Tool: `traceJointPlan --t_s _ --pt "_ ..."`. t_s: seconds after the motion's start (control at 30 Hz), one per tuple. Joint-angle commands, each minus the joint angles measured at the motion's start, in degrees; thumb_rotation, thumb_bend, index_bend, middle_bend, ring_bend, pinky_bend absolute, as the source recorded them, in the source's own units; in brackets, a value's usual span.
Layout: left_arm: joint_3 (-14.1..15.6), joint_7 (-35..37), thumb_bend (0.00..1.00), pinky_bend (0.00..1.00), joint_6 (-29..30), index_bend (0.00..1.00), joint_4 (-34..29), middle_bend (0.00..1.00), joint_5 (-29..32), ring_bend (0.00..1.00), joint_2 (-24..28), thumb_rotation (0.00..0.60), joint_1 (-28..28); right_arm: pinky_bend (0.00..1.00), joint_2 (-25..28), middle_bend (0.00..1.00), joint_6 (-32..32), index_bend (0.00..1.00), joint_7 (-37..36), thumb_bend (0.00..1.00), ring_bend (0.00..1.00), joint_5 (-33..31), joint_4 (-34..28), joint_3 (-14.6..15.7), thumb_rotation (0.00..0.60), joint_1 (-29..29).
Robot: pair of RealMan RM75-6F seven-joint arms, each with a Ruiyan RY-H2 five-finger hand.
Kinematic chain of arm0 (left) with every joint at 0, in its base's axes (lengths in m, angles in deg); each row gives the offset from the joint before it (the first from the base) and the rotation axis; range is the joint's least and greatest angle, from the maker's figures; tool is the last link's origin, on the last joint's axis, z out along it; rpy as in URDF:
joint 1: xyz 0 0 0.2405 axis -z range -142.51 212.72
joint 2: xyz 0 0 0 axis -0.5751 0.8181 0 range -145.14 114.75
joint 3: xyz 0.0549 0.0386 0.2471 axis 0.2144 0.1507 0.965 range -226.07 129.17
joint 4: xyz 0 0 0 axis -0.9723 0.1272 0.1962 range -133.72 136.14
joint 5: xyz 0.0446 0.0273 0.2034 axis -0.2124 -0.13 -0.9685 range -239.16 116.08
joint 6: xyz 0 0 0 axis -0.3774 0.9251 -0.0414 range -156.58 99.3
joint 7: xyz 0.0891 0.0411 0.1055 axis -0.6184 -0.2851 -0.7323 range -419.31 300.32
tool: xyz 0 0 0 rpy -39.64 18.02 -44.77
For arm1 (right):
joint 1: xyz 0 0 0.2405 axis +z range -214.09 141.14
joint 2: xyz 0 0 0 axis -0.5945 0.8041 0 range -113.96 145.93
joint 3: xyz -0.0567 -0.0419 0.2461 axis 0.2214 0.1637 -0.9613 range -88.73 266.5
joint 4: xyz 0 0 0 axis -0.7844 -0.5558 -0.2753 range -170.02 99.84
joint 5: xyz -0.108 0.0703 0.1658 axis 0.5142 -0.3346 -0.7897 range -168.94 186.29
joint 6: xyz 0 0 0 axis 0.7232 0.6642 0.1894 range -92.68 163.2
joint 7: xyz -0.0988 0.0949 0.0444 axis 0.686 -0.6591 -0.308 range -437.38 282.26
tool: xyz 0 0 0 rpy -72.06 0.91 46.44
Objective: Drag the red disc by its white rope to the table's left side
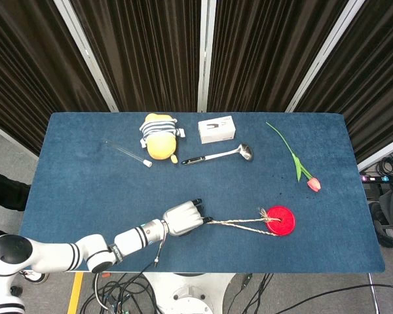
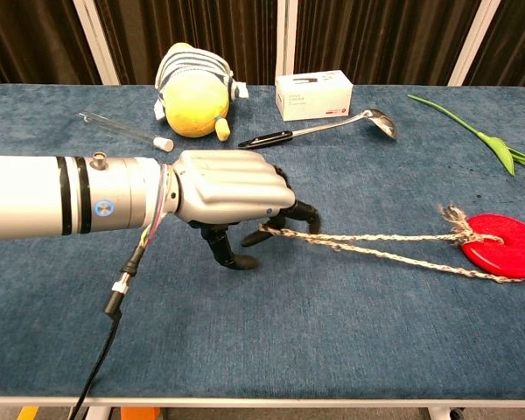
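Observation:
The red disc [image 1: 279, 220] [image 2: 505, 244] lies flat on the blue table, right of centre near the front. Its white rope [image 1: 239, 224] [image 2: 376, 245] runs taut leftward from a knot on the disc. My left hand [image 1: 181, 218] [image 2: 230, 195] holds the rope's looped end with its fingers curled over it, thumb pressing on the cloth below. My right hand is partly in the head view, at its right edge.
At the back stand a yellow plush toy [image 1: 158, 136], a white box [image 1: 216, 129], a ladle [image 1: 217, 156] and a glass tube [image 1: 126, 153]. A tulip [image 1: 297, 160] lies at the right. The table's front edge [image 1: 203, 269] is near my forearm.

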Motion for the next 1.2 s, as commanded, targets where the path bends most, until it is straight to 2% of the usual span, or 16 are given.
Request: traceJointPlan --t_s 0.03,0.07,0.13,0.23,0.4,0.63,0.7,0.83,0.93,1.07,1.2 --pt "-0.33 -0.98 0.38 0.62 1.82 0.61 0.01 0.81 0.60 0.54 -0.50 0.600 -0.95 0.00 -0.05 0.00 0.08 0.00 0.03 0.24 0.00 -0.03 0.03 0.02 0.600 0.02" --pt "-0.36 -1.27 0.38 0.66 2.60 0.67 -0.09 0.84 0.56 0.58 -0.54 0.600 -1.29 0.00 -0.07 0.00 0.11 0.00 0.03 0.24 0.00 -0.03 0.04 0.02 0.600 0.02" --pt "-0.34 -1.71 0.38 0.71 4.35 0.72 -0.84 0.89 0.52 0.64 -0.13 0.600 -2.17 0.00 -0.06 0.00 0.17 0.00 0.04 0.24 0.00 0.00 0.04 0.02 0.600 0.07" --pt "-0.25 -1.68 0.38 0.74 6.76 0.73 -2.86 0.93 0.15 0.69 1.73 0.600 -3.42 0.00 -0.04 0.00 0.11 0.00 0.07 0.24 0.00 0.06 -0.02 0.00 0.600 0.07" --pt "-0.06 -1.61 0.37 0.76 12.18 0.74 -6.54 0.93 0.21 0.69 6.97 0.600 -6.93 0.00 -0.05 0.00 0.15 0.00 0.09 0.25 0.00 0.10 -0.01 0.05 0.600 0.05" --pt "2.76 -0.42 0.37 0.76 23.19 0.74 -15.54 0.93 5.46 0.69 21.82 0.600 -18.32 0.00 0.06 0.00 0.18 0.00 -0.27 0.25 0.00 0.01 0.10 -0.04 0.600 0.03" --pt "2.97 -0.25 0.37 0.76 25.95 0.74 -15.94 0.93 8.06 0.69 24.99 0.600 -21.37 0.00 0.18 0.00 0.12 0.00 0.04 0.25 0.00 0.20 -0.03 0.00 0.600 0.08" --pt "-0.01 1.00 0.38 0.76 29.79 0.74 -14.13 0.93 18.36 0.69 29.44 0.600 -26.23 0.00 -0.16 0.00 0.30 0.00 0.78 0.25 0.00 0.75 -0.51 0.16 0.600 0.44" --pt "-2.06 1.96 0.38 0.76 31.25 0.74 -11.77 0.93 22.91 0.69 30.21 0.600 -28.23 0.00 -0.71 0.00 1.32 0.00 1.48 0.24 0.00 1.00 -0.65 0.59 0.600 0.93" --pt "-3.22 2.38 0.38 0.76 31.46 0.74 -8.14 0.93 24.19 0.69 30.54 0.600 -29.23 0.00 -1.21 0.00 1.93 0.00 2.30 0.24 0.00 1.01 -0.97 0.62 0.600 1.44" --pt "-5.24 -2.23 0.37 0.76 32.26 0.74 -3.40 0.93 28.09 0.69 29.32 0.600 -29.44 0.00 -1.05 0.00 1.50 0.00 2.80 0.24 0.00 1.24 -1.48 0.62 0.600 1.42"
